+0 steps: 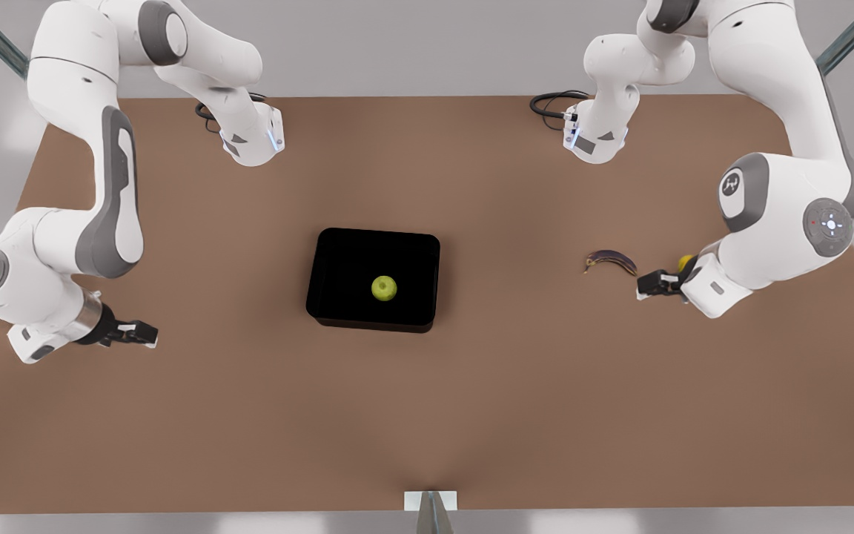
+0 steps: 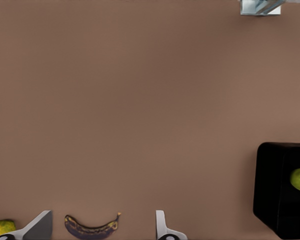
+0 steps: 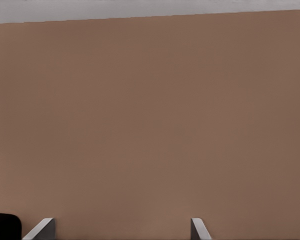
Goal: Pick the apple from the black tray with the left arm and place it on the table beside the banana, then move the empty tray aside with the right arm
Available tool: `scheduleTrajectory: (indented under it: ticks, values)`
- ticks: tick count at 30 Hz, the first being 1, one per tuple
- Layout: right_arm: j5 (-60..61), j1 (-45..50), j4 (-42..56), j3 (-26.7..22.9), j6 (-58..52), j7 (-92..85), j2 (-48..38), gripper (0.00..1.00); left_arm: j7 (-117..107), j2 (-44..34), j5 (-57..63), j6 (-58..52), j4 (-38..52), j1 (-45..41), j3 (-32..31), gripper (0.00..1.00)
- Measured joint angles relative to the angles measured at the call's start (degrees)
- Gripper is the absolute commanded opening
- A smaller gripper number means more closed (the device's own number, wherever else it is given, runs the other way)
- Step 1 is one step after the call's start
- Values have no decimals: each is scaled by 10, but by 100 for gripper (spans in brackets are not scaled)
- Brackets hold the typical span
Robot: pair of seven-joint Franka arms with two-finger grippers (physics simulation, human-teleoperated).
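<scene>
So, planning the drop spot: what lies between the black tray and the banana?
Nothing: in the front view, only bare brown table lies between the matte black rectangular tray and the curved dark purple-brown banana.

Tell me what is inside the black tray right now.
The apple alone lies in the black tray, on its floor toward the front view's near wall, uncovered. The tray hides the table beneath it. Both pincers wait far off.

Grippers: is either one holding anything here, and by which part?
Nothing is held. The left gripper hangs open near the banana; the right gripper waits open, away from the black tray, where the apple sits.
</scene>
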Motion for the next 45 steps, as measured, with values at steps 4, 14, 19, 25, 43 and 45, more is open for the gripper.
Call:
scheduleTrajectory:
  ticks: [4, 14, 19, 25, 43, 45]
  values:
    - [2, 5, -5, 1, 30, 1, -1, 100, -2, 15, 2, 17, 8, -49, -2, 100]
    - [0, 4, 22, -3, 70, 2, 69, 100, -239, 225, 59, 117, 162, -413, -6, 100]
    - [1, 1, 44, -7, 72, 3, 40, 100, -352, 269, 83, 173, 165, -452, -5, 100]
    - [1, 3, 45, -9, 62, 4, 33, 100, -451, 305, 123, 226, 161, -462, -3, 100]
    - [1, 4, 45, -9, 57, 5, 35, 100, -607, 380, 196, 330, 155, -499, -4, 100]
    - [0, 4, 45, -9, 57, 5, 35, 100, -617, 380, 199, 334, 155, -500, -4, 100]
